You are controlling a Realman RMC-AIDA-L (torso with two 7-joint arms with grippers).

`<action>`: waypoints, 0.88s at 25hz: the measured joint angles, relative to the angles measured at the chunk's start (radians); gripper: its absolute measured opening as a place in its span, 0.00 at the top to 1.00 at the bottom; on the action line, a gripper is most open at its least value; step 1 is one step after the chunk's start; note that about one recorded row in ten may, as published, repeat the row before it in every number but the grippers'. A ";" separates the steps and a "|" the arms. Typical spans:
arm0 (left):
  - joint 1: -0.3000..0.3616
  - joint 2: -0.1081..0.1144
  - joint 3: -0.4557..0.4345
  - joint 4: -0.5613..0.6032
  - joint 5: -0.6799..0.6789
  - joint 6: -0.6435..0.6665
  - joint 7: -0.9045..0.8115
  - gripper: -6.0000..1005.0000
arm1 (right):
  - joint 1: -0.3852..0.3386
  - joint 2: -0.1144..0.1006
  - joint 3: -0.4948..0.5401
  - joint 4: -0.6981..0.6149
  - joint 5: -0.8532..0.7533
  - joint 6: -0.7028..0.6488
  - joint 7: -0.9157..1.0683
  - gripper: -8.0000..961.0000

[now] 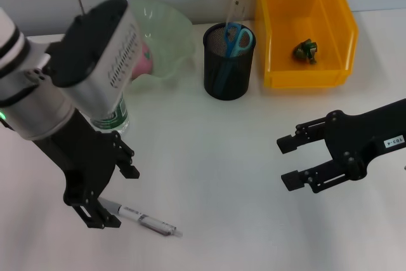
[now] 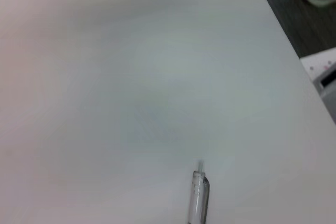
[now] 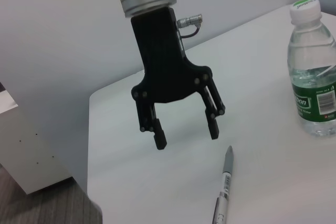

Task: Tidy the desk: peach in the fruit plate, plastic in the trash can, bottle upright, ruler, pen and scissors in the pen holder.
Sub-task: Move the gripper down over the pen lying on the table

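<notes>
Down at seven o'clock on the table [image 1: 209,157], I have the left pincer [image 1: 113,198] open and hovering just above the pen [image 1: 147,220], fingers spread either side of its near end. My right pincer [image 1: 290,162] waits open at four o'clock. Scissors [image 1: 237,40] and ruler [image 1: 233,12] stand in the pen holder [image 1: 227,71]; the peach [image 1: 143,61] sits in the fruit plate [image 1: 171,36], the bottle [image 3: 313,69] stands upright, crumpled plastic [image 1: 306,51] lies in the trash can [image 1: 304,23].
</notes>
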 joint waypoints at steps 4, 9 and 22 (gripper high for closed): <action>-0.001 -0.003 0.057 -0.004 0.000 -0.026 0.008 0.21 | 0.002 -0.001 0.000 0.000 -0.003 0.001 0.006 0.21; 0.009 -0.005 0.144 -0.001 0.000 -0.073 0.010 0.21 | 0.001 -0.007 0.005 0.004 -0.004 0.007 0.011 0.21; 0.042 -0.009 0.301 -0.014 -0.005 -0.211 0.031 0.22 | -0.002 -0.001 0.001 0.004 -0.029 0.012 0.010 0.21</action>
